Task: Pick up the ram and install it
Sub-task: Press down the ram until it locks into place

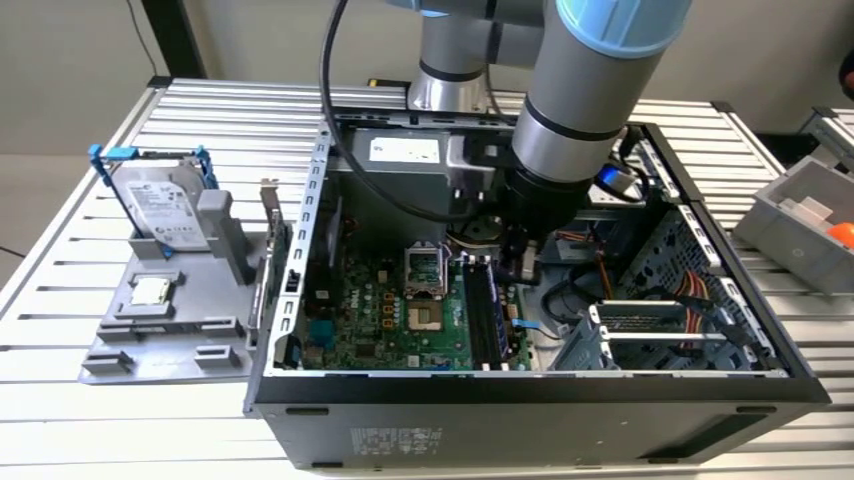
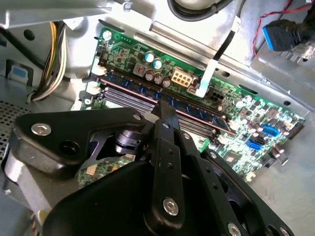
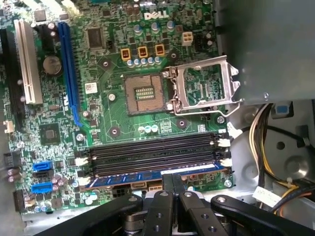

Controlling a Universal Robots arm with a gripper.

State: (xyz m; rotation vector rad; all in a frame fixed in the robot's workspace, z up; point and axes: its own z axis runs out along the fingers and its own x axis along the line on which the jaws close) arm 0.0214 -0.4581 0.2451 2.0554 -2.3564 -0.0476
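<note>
The ram [image 3: 133, 176] is a long thin stick with a bluish face. It stands in the outermost memory slot of the motherboard [image 3: 113, 64], the slot farthest from the processor socket. In the second wrist view the ram [image 2: 202, 112] runs slantwise across the board. My gripper [image 3: 173, 178] is shut, its two black fingers pressed together, with their tips on the stick's top edge near its middle. The fingertip [image 2: 164, 105] meets the stick in the second wrist view too. In the exterior view my gripper [image 1: 515, 262] reaches down into the open computer case [image 1: 534, 385] over the memory slots.
Three black memory slots [image 3: 152, 150] lie beside the ram. The processor socket [image 3: 147, 93] stands open with its metal frame lifted. Cables and a drive cage [image 1: 667, 320] crowd the exterior view's right of the case. A hard drive [image 1: 158, 205] and a small chip [image 1: 147, 290] rest on a grey holder outside.
</note>
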